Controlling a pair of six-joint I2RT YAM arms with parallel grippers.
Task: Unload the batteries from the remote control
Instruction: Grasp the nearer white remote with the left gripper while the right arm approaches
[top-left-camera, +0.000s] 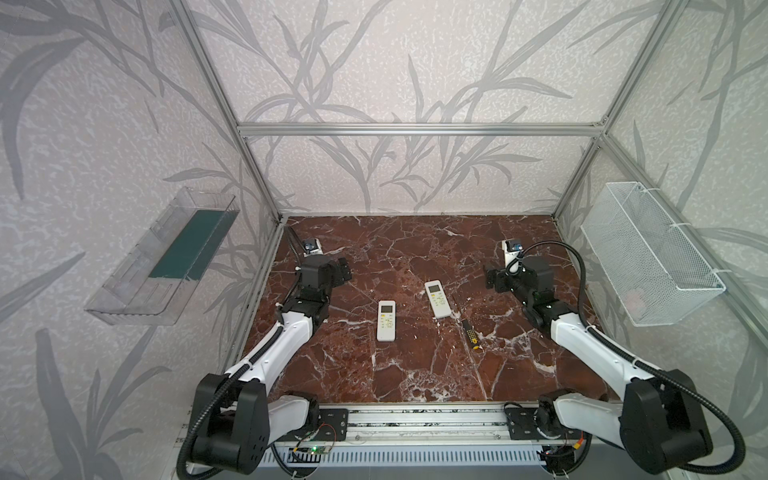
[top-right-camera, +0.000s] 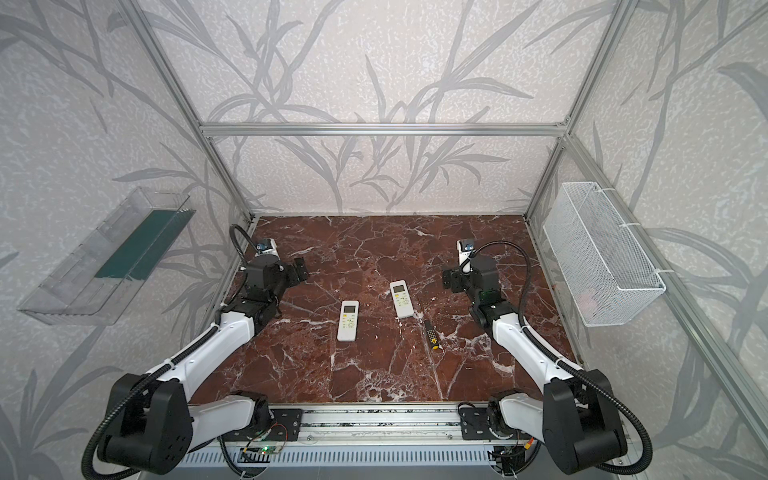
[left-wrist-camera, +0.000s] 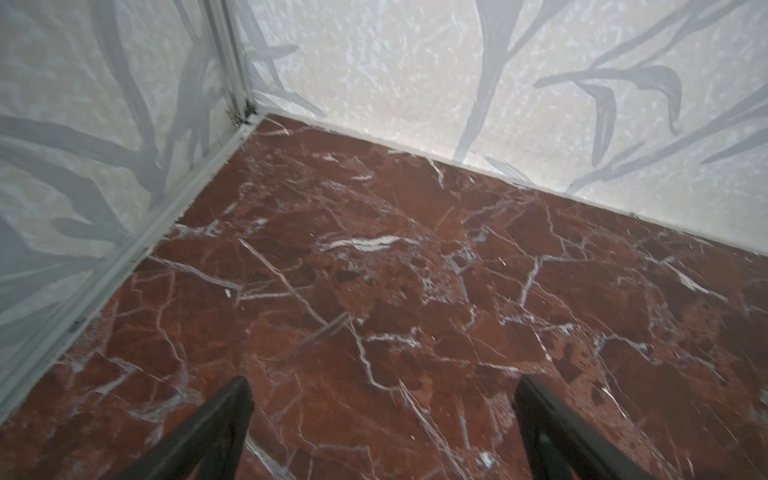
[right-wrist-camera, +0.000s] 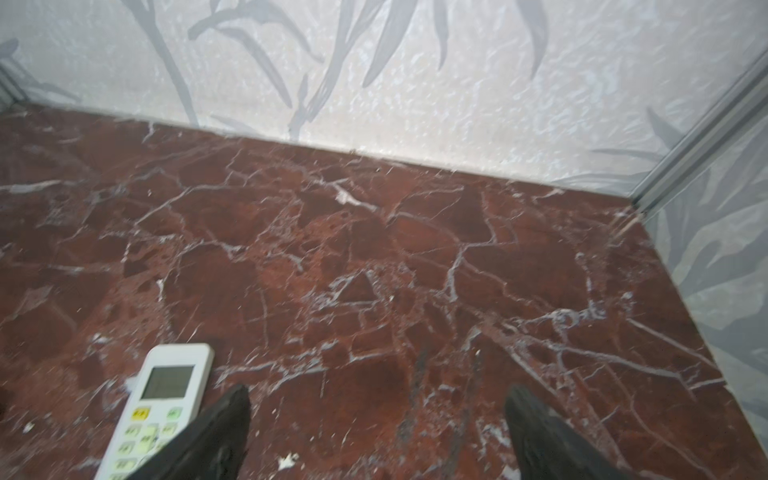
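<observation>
The right gripper (right-wrist-camera: 378, 392) is spread wide, with nothing between its fingers. Just outside one finger, toward the left arm, the nearer remote (right-wrist-camera: 162, 399) is seen face up, its long axis roughly along the gripper's reach. No batteries are visible; they are judged to sit inside, underneath. Farther off, the second remote (top-left-camera: 386, 321) lies nearer the left gripper (left-wrist-camera: 382, 380), likewise wide and empty.

On the table (top-left-camera: 415, 257), the left remote (top-left-camera: 386, 321) is lying nearer the left end effector (top-left-camera: 343, 270), the right remote (top-left-camera: 437, 299) nearer the right end effector (top-left-camera: 491, 280), with the screwdriver (top-left-camera: 469, 330) lying just beside it.
</observation>
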